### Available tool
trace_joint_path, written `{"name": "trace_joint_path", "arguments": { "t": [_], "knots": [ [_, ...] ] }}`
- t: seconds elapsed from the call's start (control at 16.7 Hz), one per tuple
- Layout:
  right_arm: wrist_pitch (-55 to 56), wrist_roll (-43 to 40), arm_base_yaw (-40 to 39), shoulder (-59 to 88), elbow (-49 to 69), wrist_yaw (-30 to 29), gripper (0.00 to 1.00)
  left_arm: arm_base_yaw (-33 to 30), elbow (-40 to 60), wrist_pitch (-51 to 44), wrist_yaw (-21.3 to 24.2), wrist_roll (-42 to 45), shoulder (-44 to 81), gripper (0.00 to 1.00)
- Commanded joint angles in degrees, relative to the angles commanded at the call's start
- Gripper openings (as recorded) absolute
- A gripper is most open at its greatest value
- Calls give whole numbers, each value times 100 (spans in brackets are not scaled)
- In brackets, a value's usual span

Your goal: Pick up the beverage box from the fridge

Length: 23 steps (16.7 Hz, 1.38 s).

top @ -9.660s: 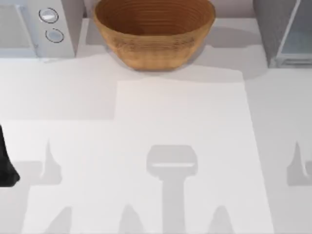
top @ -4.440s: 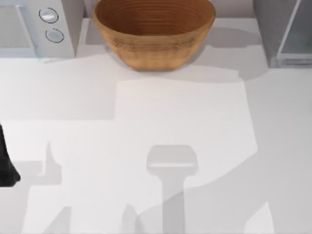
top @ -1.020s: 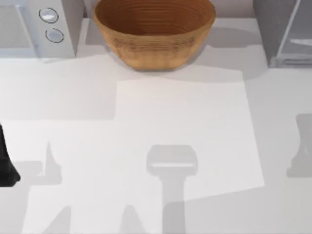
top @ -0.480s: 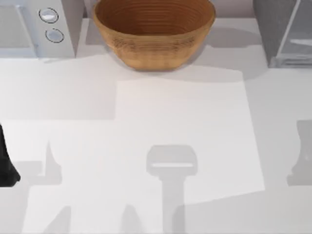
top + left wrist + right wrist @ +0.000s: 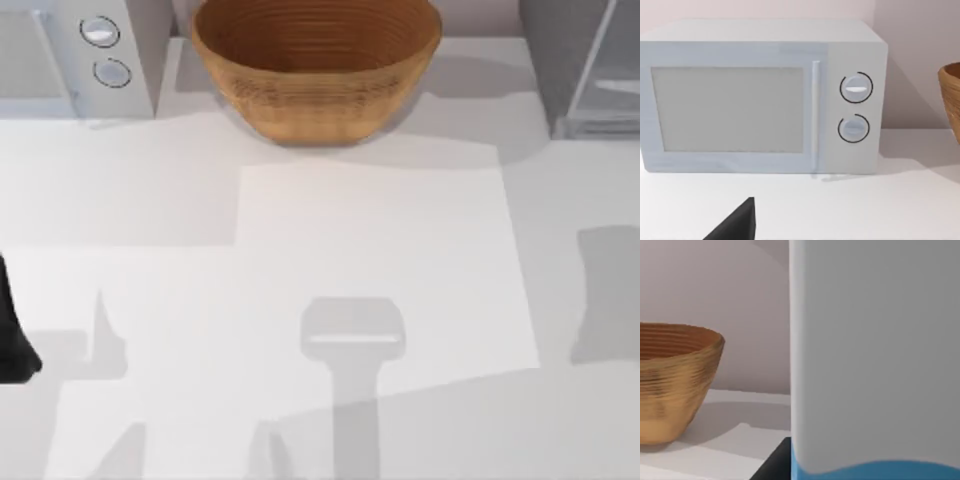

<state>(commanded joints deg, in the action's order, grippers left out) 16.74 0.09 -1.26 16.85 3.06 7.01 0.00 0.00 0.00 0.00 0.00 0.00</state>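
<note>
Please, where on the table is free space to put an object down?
The wide near part of the table in front of the bowl lies bare. The back edge is crowded: microwave at left, bowl in the middle, fridge at right.

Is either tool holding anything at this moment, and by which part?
Yes: the beverage box sits close in the right wrist view, held between the right gripper's fingers.

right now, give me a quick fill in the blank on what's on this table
1. The light appliance has ___ round knobs.
2. The ribbed bowl is ___ in colour.
3. In the top view, the fridge stands to the bowl's ___.
4. My left arm sits parked at the table's ___ edge.

Missing words: two; brown; right; left
</note>
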Motion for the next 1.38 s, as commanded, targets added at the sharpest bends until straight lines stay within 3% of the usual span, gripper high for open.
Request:
{"name": "trace_joint_path", "arguments": {
  "t": [0.54, 0.84, 1.08, 1.38],
  "knots": [
    [4032, 121, -385, 4972, 437, 1665, 0, 0, 0, 0, 0, 0, 0, 100],
    [5821, 136, -578, 6952, 699, 2428, 0, 0, 0, 0, 0, 0, 0, 100],
    [6637, 102, -660, 7745, 860, 2750, 0, 0, 0, 0, 0, 0, 0, 100],
    [6692, 108, -640, 7805, 851, 2771, 0, 0, 0, 0, 0, 0, 0, 100]
  ]
}}
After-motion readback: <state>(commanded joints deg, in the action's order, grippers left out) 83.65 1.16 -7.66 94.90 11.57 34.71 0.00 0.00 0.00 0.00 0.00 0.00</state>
